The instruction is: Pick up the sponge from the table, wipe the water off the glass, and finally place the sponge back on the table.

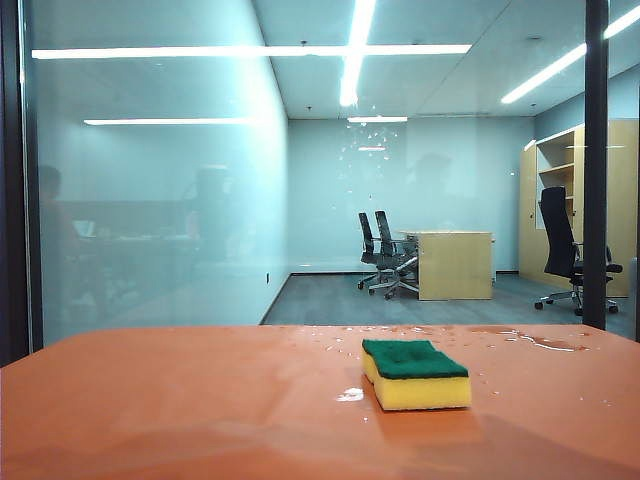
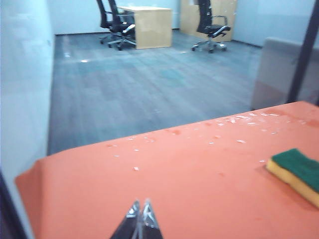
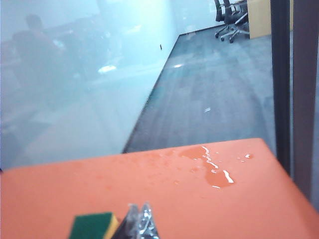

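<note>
Sponge (image 1: 415, 373) lying green side up on wet table (image 1: 180, 400), droplets on glass (image 1: 150, 200) seen only from exterior view, left gripper (image 2: 139, 211) and right gripper (image 3: 139, 214) shown only by wrist views, fingers pressed together, empty.

A yellow sponge (image 1: 416, 374) with a dark green scouring layer lies green side up on the orange-red table (image 1: 180, 410), right of centre. Small puddles dot the tabletop near the glass (image 1: 160, 200), where a whitish cluster of water (image 1: 368, 135) droplets speckles the pane. Neither gripper appears.
</note>
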`<move>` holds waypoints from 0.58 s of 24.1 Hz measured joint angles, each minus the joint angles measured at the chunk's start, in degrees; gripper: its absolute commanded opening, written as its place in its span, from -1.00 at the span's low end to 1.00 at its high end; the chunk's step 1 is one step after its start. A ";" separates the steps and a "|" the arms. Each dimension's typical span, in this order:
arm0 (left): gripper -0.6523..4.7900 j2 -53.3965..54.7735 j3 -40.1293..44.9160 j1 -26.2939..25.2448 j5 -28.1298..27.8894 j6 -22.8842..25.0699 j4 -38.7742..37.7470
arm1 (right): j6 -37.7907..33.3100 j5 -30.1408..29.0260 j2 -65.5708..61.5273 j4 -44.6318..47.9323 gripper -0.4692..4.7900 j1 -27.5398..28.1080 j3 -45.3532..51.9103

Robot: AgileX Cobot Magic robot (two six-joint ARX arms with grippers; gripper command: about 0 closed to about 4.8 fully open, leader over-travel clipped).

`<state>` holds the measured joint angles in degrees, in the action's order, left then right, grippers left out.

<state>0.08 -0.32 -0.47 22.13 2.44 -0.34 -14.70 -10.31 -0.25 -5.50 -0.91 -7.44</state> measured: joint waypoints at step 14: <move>-0.78 -0.02 0.00 0.02 0.87 -2.03 -2.10 | -6.10 -6.56 -23.78 -0.09 -0.86 -0.02 -9.99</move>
<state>0.05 -0.32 -0.45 23.00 0.40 -2.44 -20.80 -16.86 -24.03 -5.58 -0.93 -17.43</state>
